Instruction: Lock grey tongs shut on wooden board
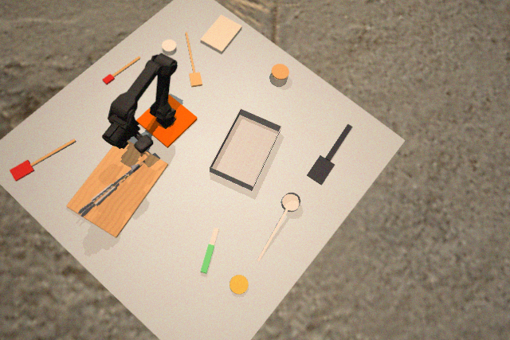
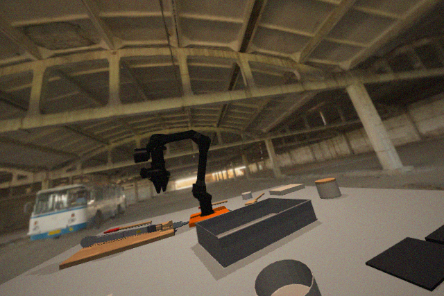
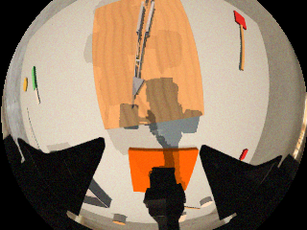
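The grey tongs (image 1: 107, 191) (image 2: 138, 230) (image 3: 138, 85) lie lengthwise on the wooden board (image 1: 131, 200) (image 2: 118, 249) (image 3: 110, 48). Their two arms lie close together, with a narrow gap between them in the wrist view; whether the lock inside the hinge holds cannot be seen. My gripper (image 2: 161, 191) (image 3: 153, 148) is open and empty. It hangs well above the board's end nearest the arm's base, clear of the tongs. The roasting tin (image 1: 230, 180) (image 2: 258, 238) stands apart from the board with nothing across it.
The orange base plate (image 1: 181, 122) (image 3: 139, 168) is close to the board's near end. A red-headed spatula (image 1: 21, 170) (image 3: 241, 20) lies beside the board. A green-handled knife (image 1: 208, 255), a ladle (image 1: 272, 235) and a black turner (image 1: 321, 170) lie farther off.
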`<state>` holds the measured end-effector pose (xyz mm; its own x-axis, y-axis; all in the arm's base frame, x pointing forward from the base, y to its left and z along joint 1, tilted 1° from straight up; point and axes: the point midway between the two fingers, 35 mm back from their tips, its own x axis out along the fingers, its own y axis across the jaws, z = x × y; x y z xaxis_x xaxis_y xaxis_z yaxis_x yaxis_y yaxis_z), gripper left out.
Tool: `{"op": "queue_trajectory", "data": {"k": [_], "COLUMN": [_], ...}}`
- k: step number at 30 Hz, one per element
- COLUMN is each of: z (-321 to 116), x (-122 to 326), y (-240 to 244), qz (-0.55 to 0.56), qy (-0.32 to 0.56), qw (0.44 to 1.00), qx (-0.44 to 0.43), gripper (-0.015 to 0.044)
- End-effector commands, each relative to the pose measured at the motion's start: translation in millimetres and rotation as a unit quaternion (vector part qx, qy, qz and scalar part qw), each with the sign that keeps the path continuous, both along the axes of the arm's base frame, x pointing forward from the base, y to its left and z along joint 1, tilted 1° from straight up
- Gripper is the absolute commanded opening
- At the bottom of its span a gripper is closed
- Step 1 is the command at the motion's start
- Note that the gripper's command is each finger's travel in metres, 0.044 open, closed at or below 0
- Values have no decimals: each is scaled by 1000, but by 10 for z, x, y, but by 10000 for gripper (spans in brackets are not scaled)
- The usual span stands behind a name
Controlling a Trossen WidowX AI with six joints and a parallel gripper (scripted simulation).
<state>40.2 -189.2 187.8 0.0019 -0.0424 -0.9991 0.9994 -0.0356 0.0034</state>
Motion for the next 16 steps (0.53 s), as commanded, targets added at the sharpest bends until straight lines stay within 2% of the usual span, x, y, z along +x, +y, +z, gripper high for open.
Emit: {"op": "queue_trajectory", "data": {"k": [1, 16], "z": [241, 343], "x": [9, 9], "y": [-25, -33], "qz": [-2, -2], "qy": [-7, -9], "qw": [1000, 1000], "qx": [-22, -30], "gripper": [440, 440]}}
